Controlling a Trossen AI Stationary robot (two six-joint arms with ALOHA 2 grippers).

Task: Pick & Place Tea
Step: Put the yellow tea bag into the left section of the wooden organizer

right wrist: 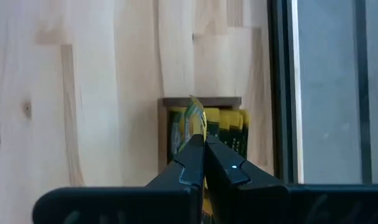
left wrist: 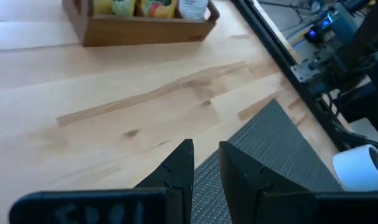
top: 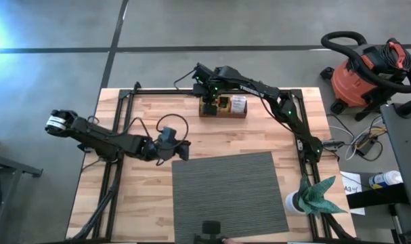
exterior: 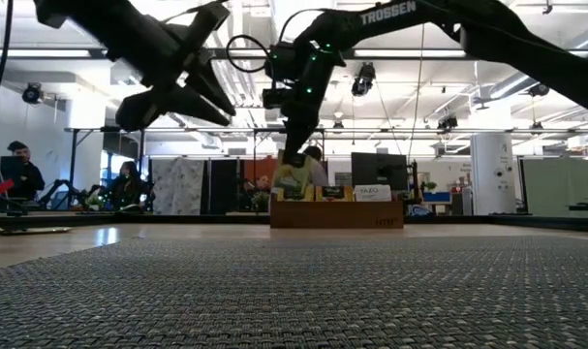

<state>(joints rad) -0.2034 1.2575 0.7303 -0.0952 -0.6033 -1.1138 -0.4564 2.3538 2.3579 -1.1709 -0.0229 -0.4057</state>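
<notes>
Butcher-block table [top: 144, 203] w/ grey ribbed mat [top: 229, 196] at near edge; wooden tray [top: 222, 106] at far edge holds tea sachets [right wrist: 229, 134]. Right gripper [right wrist: 205, 149] pinched tight on yellow-green sachet [right wrist: 193, 124] above tray. Left gripper [left wrist: 204, 165] slightly parted, empty, over mat corner. Open-plan workshop behind; person [exterior: 20, 174] seated far left.

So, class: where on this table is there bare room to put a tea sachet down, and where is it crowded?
The grey mat is bare, bordered by the left gripper and a white plant pot. Bare wood lies between mat and tray. It is crowded at the tray, where the right gripper pinches a sachet.
</notes>
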